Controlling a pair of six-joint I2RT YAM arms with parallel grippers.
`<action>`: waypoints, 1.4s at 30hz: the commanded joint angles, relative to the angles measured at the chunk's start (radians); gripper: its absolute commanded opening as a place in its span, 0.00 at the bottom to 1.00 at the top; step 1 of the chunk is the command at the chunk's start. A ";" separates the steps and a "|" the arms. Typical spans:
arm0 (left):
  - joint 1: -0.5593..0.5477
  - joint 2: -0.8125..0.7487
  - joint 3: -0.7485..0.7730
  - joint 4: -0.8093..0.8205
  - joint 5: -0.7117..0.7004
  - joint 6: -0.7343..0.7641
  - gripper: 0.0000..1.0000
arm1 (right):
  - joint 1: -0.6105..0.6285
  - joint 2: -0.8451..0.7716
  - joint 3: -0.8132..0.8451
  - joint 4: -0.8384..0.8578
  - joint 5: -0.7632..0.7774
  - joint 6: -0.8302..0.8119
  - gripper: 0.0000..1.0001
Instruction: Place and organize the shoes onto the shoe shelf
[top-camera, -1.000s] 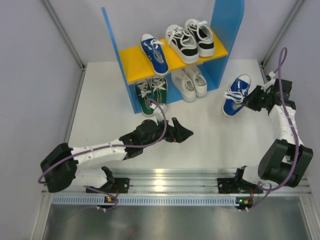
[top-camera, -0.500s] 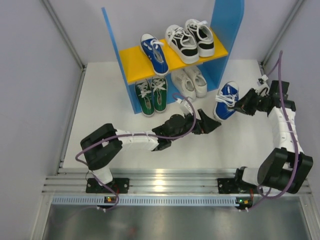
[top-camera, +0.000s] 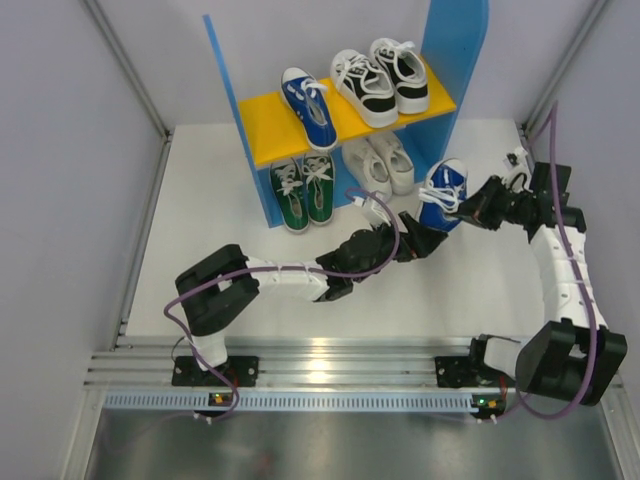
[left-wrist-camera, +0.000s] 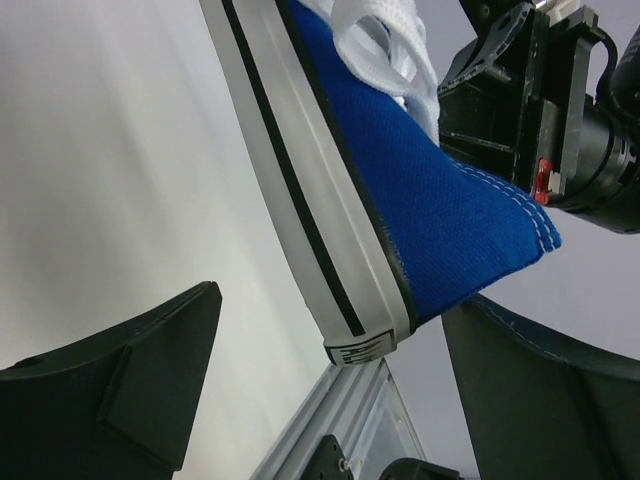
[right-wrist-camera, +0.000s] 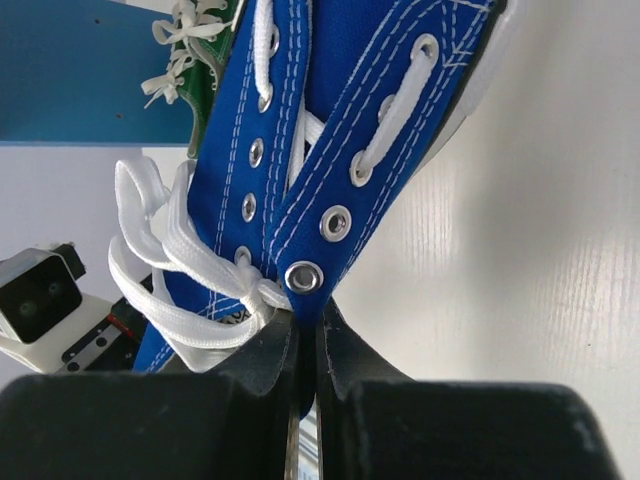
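Observation:
My right gripper (top-camera: 470, 208) is shut on the lace edge of a blue shoe (top-camera: 442, 194) and holds it just right of the shoe shelf (top-camera: 268, 135). In the right wrist view its pads (right-wrist-camera: 285, 350) pinch the eyelet flap of the shoe (right-wrist-camera: 300, 140). My left gripper (top-camera: 427, 240) is open just below this shoe. In the left wrist view the shoe's heel (left-wrist-camera: 430, 230) hangs between the spread fingers (left-wrist-camera: 150, 370). The other blue shoe (top-camera: 308, 107) lies on the orange board. The green pair (top-camera: 303, 190) and the white pair (top-camera: 380, 165) sit under the board.
A black-and-white pair (top-camera: 380, 80) fills the right half of the orange board. The shelf's right blue panel (top-camera: 450, 60) stands close to the held shoe. The right arm (left-wrist-camera: 540, 90) shows behind the shoe in the left wrist view. Metal rails (top-camera: 340, 365) run along the near edge.
My right gripper has carried the blue shoe left toward the shelf. My left arm has stretched right until its open gripper sits under the shoe's heel.

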 joint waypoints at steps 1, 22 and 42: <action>0.004 -0.027 0.025 0.069 -0.121 0.046 0.95 | 0.021 -0.060 -0.003 0.068 -0.060 0.013 0.00; 0.017 -0.004 0.001 0.203 -0.234 0.055 0.10 | 0.080 -0.133 -0.026 0.059 -0.043 -0.049 0.00; 0.019 -0.642 -0.461 0.116 -0.097 0.128 0.00 | -0.094 -0.389 0.058 -0.040 -0.128 -0.616 0.99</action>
